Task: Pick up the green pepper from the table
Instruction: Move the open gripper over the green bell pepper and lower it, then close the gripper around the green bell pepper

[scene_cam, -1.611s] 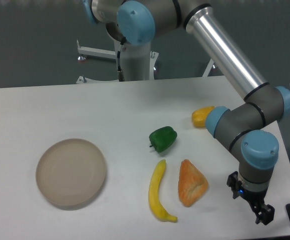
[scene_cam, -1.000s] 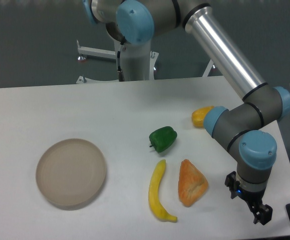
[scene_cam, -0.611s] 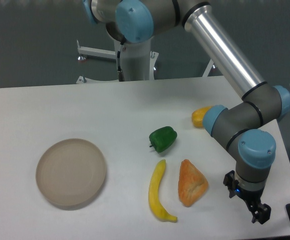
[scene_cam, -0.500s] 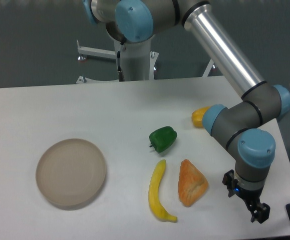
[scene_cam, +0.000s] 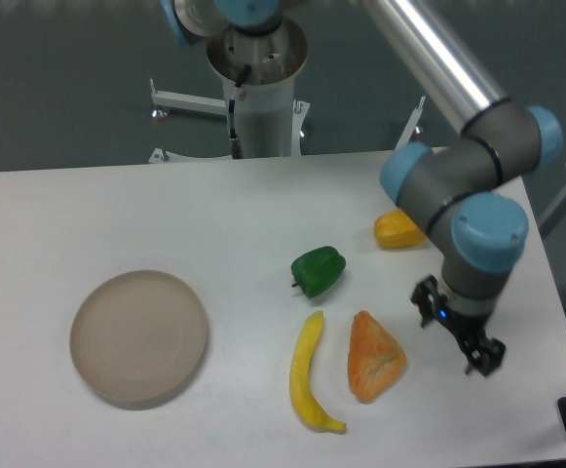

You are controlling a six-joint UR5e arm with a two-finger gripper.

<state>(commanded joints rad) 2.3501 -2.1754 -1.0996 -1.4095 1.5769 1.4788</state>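
The green pepper (scene_cam: 318, 270) lies on the white table (scene_cam: 166, 214) near its middle, dark and glossy, with its short stem pointing left. My gripper (scene_cam: 481, 358) hangs over the right part of the table, well to the right of the pepper and a little nearer the front edge. It holds nothing. Its black fingers are small and spread wide apart, so the gap between them shows.
A banana (scene_cam: 307, 372) and an orange wedge-shaped piece (scene_cam: 372, 357) lie just in front of the pepper. A yellow-orange pepper (scene_cam: 397, 230) sits behind my arm's wrist. A round beige plate (scene_cam: 138, 336) rests at the left front.
My arm has swung up and to the left, carrying the gripper away from the front right corner toward the orange piece. The yellow-orange pepper is more exposed. No object moved.
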